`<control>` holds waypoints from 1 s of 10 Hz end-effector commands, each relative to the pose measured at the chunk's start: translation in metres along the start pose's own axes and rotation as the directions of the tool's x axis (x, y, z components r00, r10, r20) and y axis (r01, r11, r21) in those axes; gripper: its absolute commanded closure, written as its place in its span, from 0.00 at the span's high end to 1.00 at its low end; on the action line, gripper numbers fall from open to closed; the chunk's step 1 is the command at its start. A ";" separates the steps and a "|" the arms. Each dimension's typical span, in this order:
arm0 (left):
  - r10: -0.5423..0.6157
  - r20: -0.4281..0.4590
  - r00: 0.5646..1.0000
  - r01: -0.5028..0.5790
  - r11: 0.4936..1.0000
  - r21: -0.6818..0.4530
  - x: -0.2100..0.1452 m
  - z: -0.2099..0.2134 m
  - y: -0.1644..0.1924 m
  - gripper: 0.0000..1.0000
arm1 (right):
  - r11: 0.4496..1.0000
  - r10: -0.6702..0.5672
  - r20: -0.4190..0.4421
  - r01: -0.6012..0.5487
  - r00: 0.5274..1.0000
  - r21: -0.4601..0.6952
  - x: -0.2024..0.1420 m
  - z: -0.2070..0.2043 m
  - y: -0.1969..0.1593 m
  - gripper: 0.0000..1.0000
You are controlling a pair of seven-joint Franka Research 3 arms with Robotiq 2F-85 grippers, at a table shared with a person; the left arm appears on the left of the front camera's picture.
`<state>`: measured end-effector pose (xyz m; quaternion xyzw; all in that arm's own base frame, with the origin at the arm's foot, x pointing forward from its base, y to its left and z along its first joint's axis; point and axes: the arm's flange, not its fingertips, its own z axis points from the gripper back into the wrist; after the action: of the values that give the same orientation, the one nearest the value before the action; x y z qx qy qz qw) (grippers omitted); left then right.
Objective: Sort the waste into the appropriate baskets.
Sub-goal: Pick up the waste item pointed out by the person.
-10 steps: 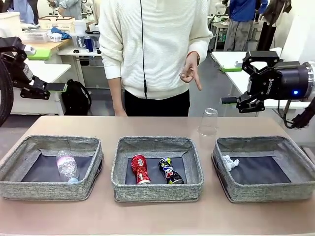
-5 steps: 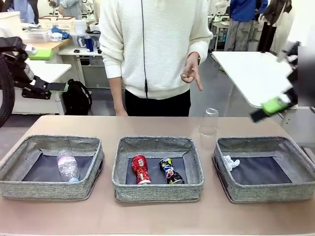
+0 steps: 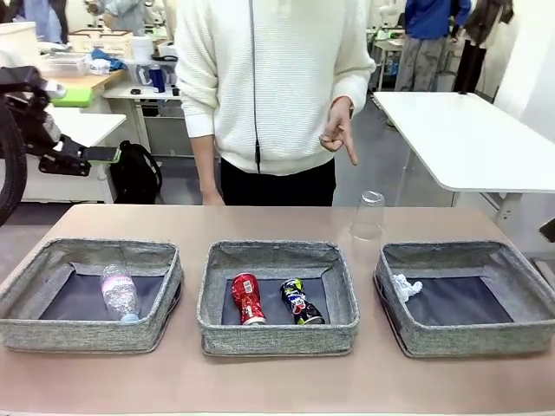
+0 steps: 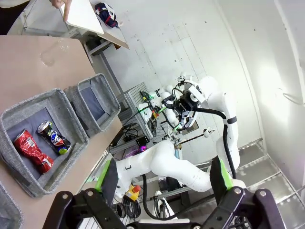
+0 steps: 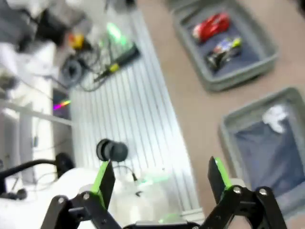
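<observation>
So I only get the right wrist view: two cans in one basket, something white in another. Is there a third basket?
Observer: Yes, a left basket, with a clear plastic bottle lying in it.
Operator: Anything outside the baskets?
Observer: A clear plastic cup stands on the table, apparently upside down.
Operator: Anybody around?
Observer: A person at the far side; one hand points a finger downward.

We see three grey woven baskets in a row. The left basket [image 3: 87, 295] holds a clear plastic bottle [image 3: 118, 292] lying down; the middle basket [image 3: 276, 297] holds a red crushed can [image 3: 246, 298] beside a dark multicoloured crushed can [image 3: 300, 302]; the right basket [image 3: 468, 297] holds a crumpled white paper ball [image 3: 403, 285]. A clear plastic cup [image 3: 368, 215] stands upside down behind.
</observation>
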<state>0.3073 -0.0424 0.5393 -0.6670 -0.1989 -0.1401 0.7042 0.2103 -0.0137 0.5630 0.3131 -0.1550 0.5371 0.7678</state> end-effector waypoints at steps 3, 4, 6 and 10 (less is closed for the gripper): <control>-0.021 0.008 1.000 0.021 1.000 -0.019 -0.001 -0.002 0.001 1.00 | 0.987 0.161 -0.066 -0.162 0.985 -0.012 0.007 0.005 -0.035 1.00; -0.021 0.008 1.000 0.021 1.000 -0.019 -0.001 -0.002 0.001 1.00 | 0.967 0.244 0.014 -0.243 0.970 -0.075 -0.004 0.008 -0.090 1.00; -0.021 0.008 1.000 0.021 1.000 -0.019 -0.001 -0.002 0.001 1.00 | 0.883 0.351 0.136 -0.279 0.926 -0.378 -0.044 -0.011 -0.189 1.00; -0.021 0.008 1.000 0.021 1.000 -0.019 -0.001 -0.002 0.001 1.00 | 0.901 0.247 0.164 -0.164 0.955 -0.401 -0.080 -0.014 -0.207 1.00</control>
<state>0.3079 -0.0423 0.5382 -0.6672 -0.1977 -0.1392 0.7045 0.3746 -0.1102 0.4364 0.1938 -0.3636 0.5408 0.7333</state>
